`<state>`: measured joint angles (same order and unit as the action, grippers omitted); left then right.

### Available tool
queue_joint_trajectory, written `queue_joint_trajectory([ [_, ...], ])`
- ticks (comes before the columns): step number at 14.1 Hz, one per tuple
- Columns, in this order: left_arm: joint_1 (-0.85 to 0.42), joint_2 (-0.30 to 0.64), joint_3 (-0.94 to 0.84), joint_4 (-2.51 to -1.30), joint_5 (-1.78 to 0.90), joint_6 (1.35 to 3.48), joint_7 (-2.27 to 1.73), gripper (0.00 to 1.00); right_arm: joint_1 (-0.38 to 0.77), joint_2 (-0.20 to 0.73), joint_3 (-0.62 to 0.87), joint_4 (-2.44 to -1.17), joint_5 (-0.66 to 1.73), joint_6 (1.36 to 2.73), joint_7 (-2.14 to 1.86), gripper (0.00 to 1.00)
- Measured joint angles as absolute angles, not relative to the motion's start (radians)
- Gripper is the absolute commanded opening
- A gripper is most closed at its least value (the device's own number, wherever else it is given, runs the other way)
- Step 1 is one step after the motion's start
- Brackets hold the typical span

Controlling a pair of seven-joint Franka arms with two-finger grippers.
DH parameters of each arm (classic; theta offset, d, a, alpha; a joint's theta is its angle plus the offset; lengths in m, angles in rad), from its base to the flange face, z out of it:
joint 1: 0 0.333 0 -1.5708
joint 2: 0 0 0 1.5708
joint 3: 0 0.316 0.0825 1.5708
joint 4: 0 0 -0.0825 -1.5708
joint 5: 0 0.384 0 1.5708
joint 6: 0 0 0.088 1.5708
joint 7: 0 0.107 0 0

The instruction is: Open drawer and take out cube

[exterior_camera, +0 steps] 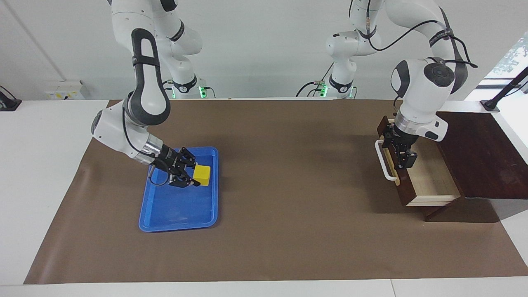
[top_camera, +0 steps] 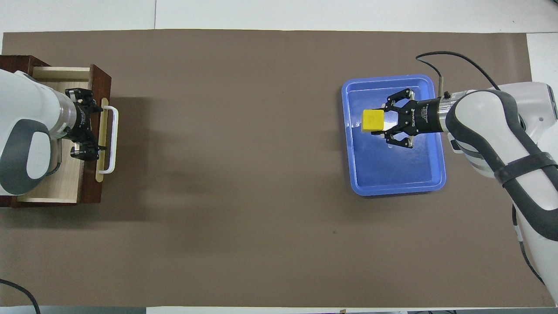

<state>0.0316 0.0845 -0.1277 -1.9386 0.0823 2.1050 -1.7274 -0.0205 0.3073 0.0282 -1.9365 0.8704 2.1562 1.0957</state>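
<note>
The yellow cube (exterior_camera: pixel 202 175) is held above the blue tray (exterior_camera: pixel 177 214), toward the right arm's end of the table. My right gripper (exterior_camera: pixel 193 173) is low over the tray, closed on the cube, with a fingertip at each side of the cube's end; it also shows in the overhead view (top_camera: pixel 385 120) next to the cube (top_camera: pixel 373 120). The dark wooden drawer (exterior_camera: pixel 433 177) is pulled out of its box (exterior_camera: pixel 478 156) and its pale inside looks empty. My left gripper (exterior_camera: pixel 399 159) is open at the drawer's front panel, by the white handle (exterior_camera: pixel 381 163).
A brown mat (exterior_camera: pixel 288 165) covers the table between the tray and the drawer. A black cable (top_camera: pixel 453 56) loops from the right wrist beside the tray (top_camera: pixel 392 174). The open drawer (top_camera: pixel 61 183) sticks out toward the table's middle.
</note>
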Motion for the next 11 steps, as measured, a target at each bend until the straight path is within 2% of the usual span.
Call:
queue_joint_trajectory([
  [6,0.141,0.100,-0.131,-1.941,0.089,2.152,-1.557,1.00,-0.088,0.384,0.021,-1.933,0.869,2.184,1.048,0.00],
  [11,0.226,0.105,-0.130,-1.942,0.093,2.157,-1.457,1.00,-0.083,0.396,0.026,-1.952,0.868,2.206,1.048,0.00],
])
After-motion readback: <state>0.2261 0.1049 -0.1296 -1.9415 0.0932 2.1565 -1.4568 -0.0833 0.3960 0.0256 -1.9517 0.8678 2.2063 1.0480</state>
